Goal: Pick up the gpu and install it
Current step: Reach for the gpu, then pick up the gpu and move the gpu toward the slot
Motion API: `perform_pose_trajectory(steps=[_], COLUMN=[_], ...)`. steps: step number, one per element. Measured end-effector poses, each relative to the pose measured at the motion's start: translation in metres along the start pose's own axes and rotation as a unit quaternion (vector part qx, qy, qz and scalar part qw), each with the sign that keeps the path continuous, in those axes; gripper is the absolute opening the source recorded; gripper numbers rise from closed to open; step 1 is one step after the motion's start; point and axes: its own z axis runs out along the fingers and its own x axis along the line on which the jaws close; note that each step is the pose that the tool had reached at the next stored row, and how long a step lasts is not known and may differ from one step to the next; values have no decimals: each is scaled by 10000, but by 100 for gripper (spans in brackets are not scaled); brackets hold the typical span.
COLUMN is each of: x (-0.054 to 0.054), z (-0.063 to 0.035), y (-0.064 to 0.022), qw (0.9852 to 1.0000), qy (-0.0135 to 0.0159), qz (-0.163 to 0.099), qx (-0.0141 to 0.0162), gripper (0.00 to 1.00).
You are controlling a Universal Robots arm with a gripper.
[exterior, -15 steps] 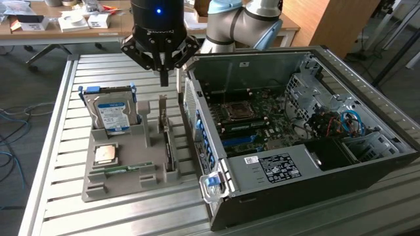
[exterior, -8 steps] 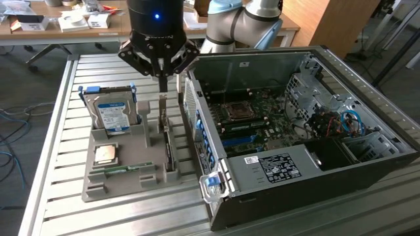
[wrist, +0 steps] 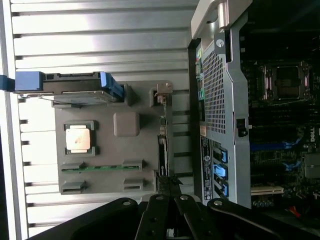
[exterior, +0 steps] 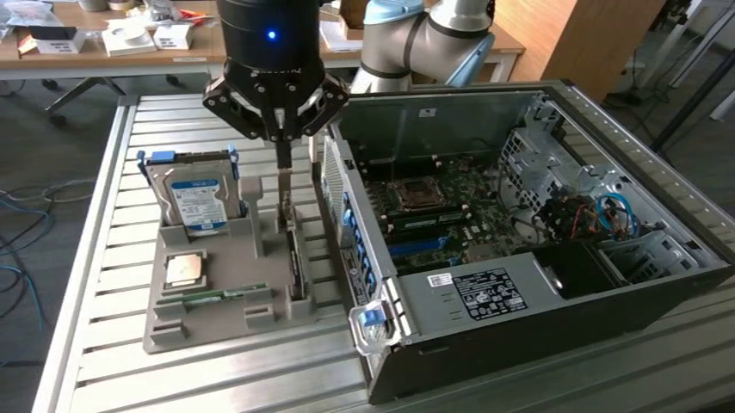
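One gripper (exterior: 284, 205) at the exterior view's upper middle, fingers (exterior: 282, 172) pressed together, tips at the gpu (exterior: 295, 271), standing edge-on in the grey holder (exterior: 236, 258) left of centre, beside the computer case (exterior: 517, 353).

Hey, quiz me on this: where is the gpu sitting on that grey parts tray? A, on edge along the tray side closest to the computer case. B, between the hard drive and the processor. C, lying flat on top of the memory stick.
A: the gpu stands on edge in a slot along the side of the grey parts tray that runs next to the computer case.
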Motion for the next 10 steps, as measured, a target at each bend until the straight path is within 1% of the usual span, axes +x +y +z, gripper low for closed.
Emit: perform_pose_trajectory(steps=[10], x=[0], z=[-1], y=[-1], qw=[10000], qy=[1], qz=[-1], qx=[1], gripper=[11])
